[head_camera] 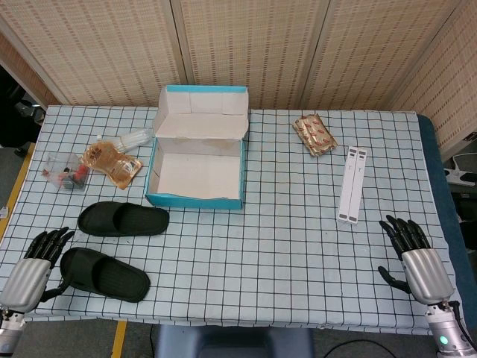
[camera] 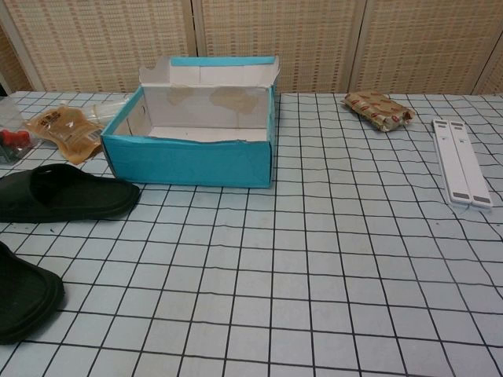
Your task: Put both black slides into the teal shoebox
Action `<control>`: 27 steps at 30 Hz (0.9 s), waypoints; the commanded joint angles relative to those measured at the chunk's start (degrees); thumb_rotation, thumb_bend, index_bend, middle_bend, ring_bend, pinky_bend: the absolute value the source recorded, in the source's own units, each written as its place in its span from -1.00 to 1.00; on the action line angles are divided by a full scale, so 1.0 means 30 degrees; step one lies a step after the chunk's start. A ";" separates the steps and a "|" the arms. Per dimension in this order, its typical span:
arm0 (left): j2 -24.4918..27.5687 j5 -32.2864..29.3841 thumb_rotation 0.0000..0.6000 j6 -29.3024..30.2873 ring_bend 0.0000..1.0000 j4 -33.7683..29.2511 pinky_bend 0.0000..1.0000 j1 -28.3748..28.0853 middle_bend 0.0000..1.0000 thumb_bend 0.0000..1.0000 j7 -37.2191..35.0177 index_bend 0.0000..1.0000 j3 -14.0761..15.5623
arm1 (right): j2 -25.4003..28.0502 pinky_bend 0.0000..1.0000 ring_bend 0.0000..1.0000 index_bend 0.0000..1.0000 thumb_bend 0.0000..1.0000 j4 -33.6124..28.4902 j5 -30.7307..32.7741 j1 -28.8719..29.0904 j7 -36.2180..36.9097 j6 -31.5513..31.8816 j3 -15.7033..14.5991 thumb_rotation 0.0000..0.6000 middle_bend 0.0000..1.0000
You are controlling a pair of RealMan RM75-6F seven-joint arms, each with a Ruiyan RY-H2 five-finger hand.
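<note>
No writing on anything can be read. Nearest, the left hand [head_camera: 33,262] and right hand [head_camera: 417,257] hover near the table edge, fingers spread and empty. Both black slides [head_camera: 104,274] [head_camera: 123,219] lie beside the left hand, the teal shoebox [head_camera: 197,173] open beyond them.

A matt checked cloth [head_camera: 283,224] is spread over the surface. The box [camera: 189,161] is cardboard, teal outside, plain white inside. The slides [head_camera: 123,219] look like matt black rubber or foam. Glossy crinkled plastic wraps the packet [head_camera: 314,134] at upper right. Each hand [head_camera: 417,257] has a silvery metallic back and black fingers.
</note>
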 commanded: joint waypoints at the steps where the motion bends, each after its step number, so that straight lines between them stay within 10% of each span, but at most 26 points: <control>1: -0.0129 0.0601 1.00 -0.0294 -1.00 0.0510 -0.94 -0.0214 -1.00 -0.22 0.0419 -1.00 0.0334 | 0.0407 -1.00 -1.00 -1.00 -0.65 -0.0292 -0.0264 -0.0069 0.0705 0.0151 -0.0143 1.00 -1.00; 11: 0.1630 0.0836 1.00 -0.3584 -1.00 0.0500 -1.00 -0.1115 -1.00 -0.25 0.1270 -1.00 0.1912 | 0.1019 -1.00 -1.00 -1.00 -0.65 -0.0916 -0.0787 -0.0382 0.1100 0.0657 -0.0437 1.00 -1.00; 27: 0.1764 -0.1919 1.00 -0.7247 -1.00 -0.0226 -1.00 -0.2460 -1.00 -0.28 0.4850 -1.00 0.1536 | 0.1163 -1.00 -1.00 -1.00 -0.65 -0.1278 -0.0913 -0.0395 0.1032 0.0388 -0.0599 1.00 -1.00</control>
